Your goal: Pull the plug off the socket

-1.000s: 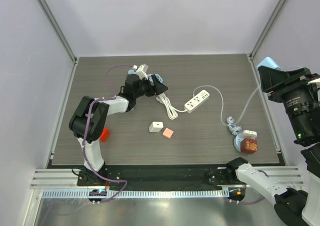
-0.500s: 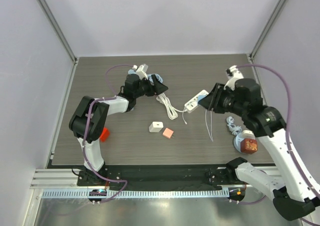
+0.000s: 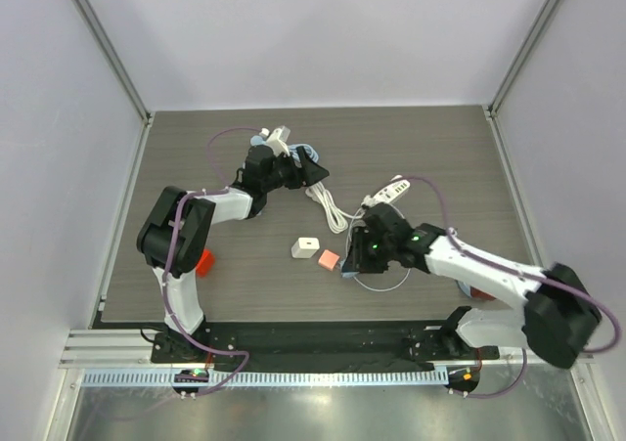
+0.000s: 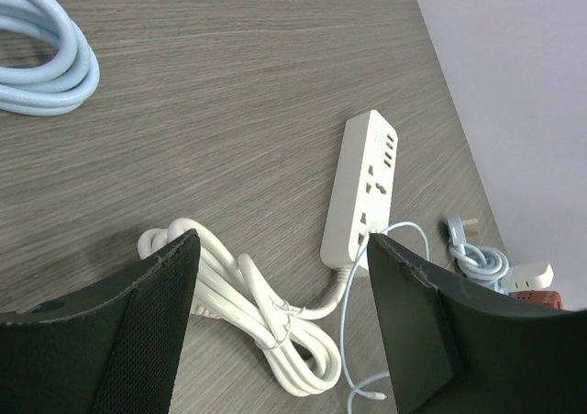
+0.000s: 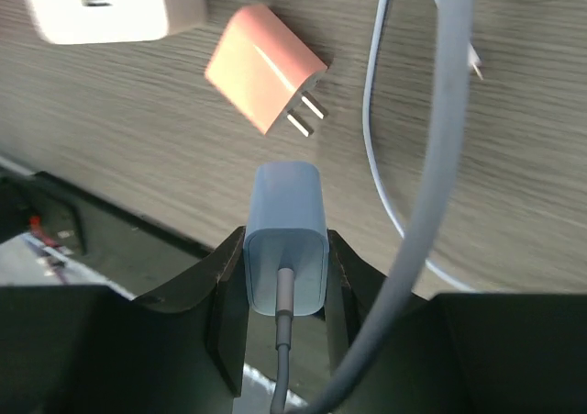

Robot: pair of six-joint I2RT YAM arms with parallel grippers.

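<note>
The white power strip (image 3: 389, 194) lies right of centre, also in the left wrist view (image 4: 365, 189). Nothing is plugged into it. My right gripper (image 3: 352, 266) is shut on a light blue charger plug (image 5: 284, 198), held low over the table's front, away from the strip. The plug's thin white cable (image 3: 383, 283) loops on the table beside it. My left gripper (image 3: 315, 172) is open and empty at the back left, hovering over the strip's coiled white cord (image 4: 248, 304), its fingers (image 4: 147, 322) wide apart.
A pink adapter (image 3: 329, 259) and a white adapter (image 3: 305, 247) lie at centre, just ahead of the held plug in the right wrist view. A red block (image 3: 203, 261) sits by the left arm. A light blue cable coil (image 4: 41, 51) lies at the back. More plugs (image 4: 477, 258) lie at the right.
My right arm came in from the right, reached the power strip, then swung to the front centre holding the blue plug with its cable trailing. The strip stayed where it was. The left arm stayed still.
</note>
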